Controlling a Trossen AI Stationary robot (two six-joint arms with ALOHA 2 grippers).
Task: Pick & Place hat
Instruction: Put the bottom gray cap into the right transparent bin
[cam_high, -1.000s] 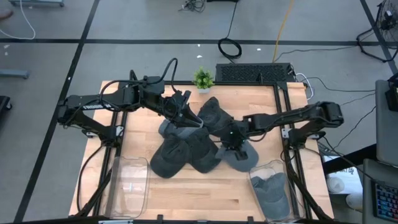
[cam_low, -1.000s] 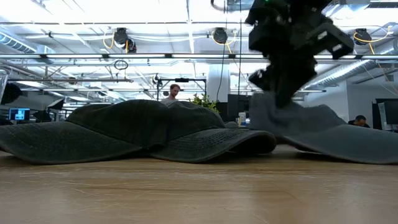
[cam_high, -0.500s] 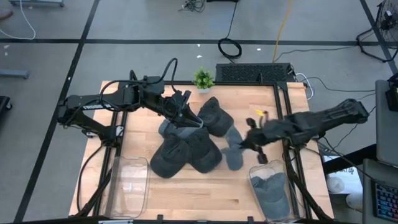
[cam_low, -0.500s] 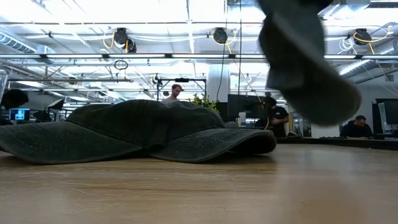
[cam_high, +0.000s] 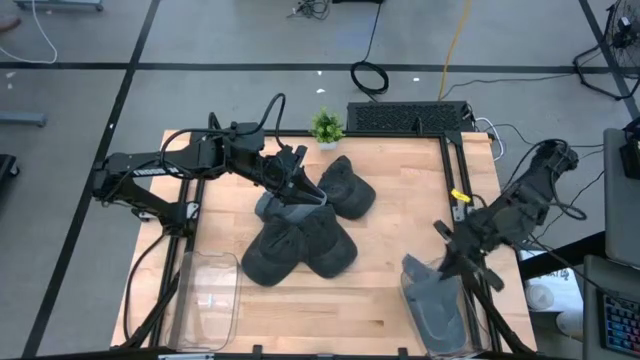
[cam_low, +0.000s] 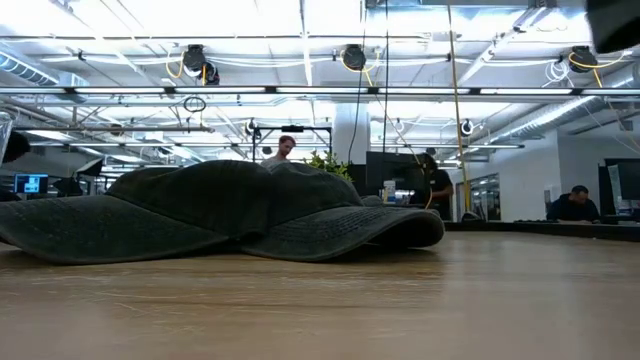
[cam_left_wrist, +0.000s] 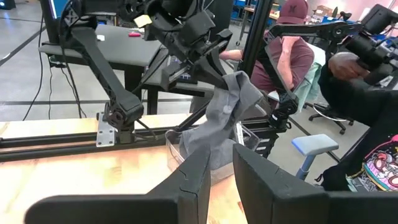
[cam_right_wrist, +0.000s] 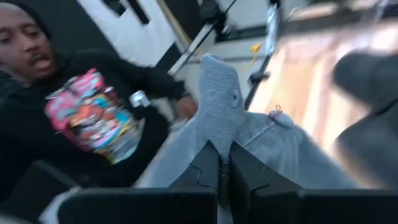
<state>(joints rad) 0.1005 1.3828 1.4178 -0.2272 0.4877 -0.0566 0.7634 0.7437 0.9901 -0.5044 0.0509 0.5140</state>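
Several dark grey hats lie piled mid-table (cam_high: 305, 245), low and wide in the low view (cam_low: 220, 210). My left gripper (cam_high: 303, 187) hovers over the pile's far side, above a lighter grey hat (cam_high: 268, 207); its fingers (cam_left_wrist: 221, 165) are slightly open with nothing between them. My right gripper (cam_high: 447, 262) is at the table's right near corner, over the clear right bin (cam_high: 437, 318), and is shut on a light grey hat (cam_left_wrist: 225, 118) that hangs down from it. My right gripper pinches a raised fold of the grey hat's fabric (cam_right_wrist: 219, 121) between its two fingers, which point mostly sideways. The hat hangs slack below the fingers, and its lower end (cam_left_wrist: 202, 149) reaches into the right bin.
The right bin holds more grey hats (cam_high: 440, 325). A second clear bin (cam_high: 207, 292) sits at the left near corner. A small potted plant (cam_high: 326, 126) stands at the far edge. People sit beyond the table's right side (cam_right_wrist: 93, 118).
My right gripper has lifted the light grey hat off the pile's right side and swung it toward the table's right near corner, over the right bin. The hat left the table and now hangs there. It has passed out of the low view.
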